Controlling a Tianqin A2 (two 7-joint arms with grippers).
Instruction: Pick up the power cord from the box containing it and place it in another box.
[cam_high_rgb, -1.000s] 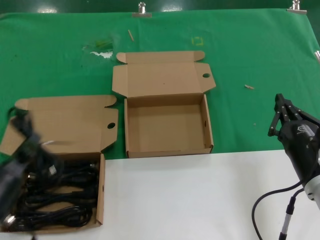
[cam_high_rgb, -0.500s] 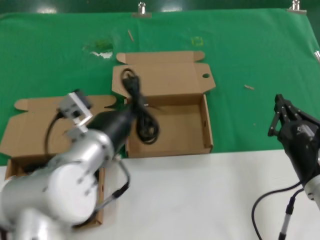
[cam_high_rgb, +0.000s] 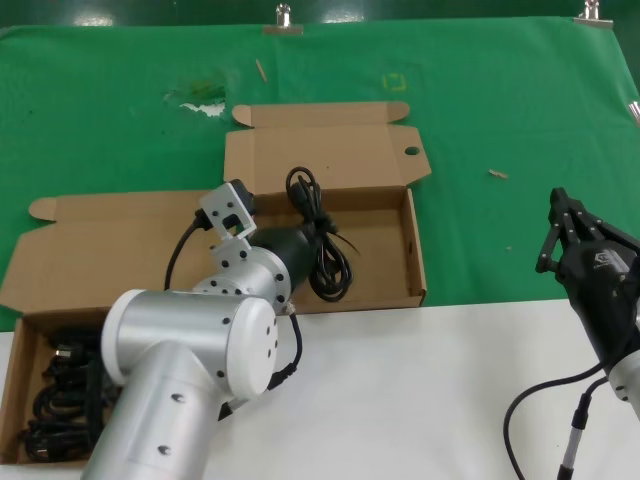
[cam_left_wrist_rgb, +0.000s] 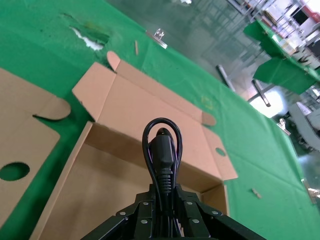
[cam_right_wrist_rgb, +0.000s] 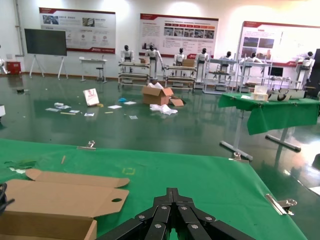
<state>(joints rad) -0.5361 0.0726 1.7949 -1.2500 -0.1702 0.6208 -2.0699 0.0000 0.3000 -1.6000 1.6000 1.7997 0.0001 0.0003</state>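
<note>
My left gripper (cam_high_rgb: 308, 243) is shut on a coiled black power cord (cam_high_rgb: 322, 238) and holds it over the open middle carton (cam_high_rgb: 416, 250), near its back wall. In the left wrist view the cord's plug and loop (cam_left_wrist_rgb: 161, 155) stick up from between the shut fingers (cam_left_wrist_rgb: 142, 210), with the carton's bare floor (cam_left_wrist_rgb: 100, 190) beneath. The other carton (cam_high_rgb: 120, 250) stands at the front left, lid open, with more black cords (cam_high_rgb: 60, 400) in it. My right gripper (cam_high_rgb: 558, 230) is parked at the right, shut and empty; it also shows in the right wrist view (cam_right_wrist_rgb: 173, 192).
The middle carton lies on a green cloth (cam_high_rgb: 500, 100) clipped at the far edge; the left carton stands on a white tabletop (cam_high_rgb: 420, 400) that runs along the front. My left arm's silver links (cam_high_rgb: 190, 370) cover part of the left carton. A black cable (cam_high_rgb: 540, 420) hangs by the right arm.
My left arm has lifted a cord out of the left carton and carried it right, to above the middle carton. The right arm has not moved.
</note>
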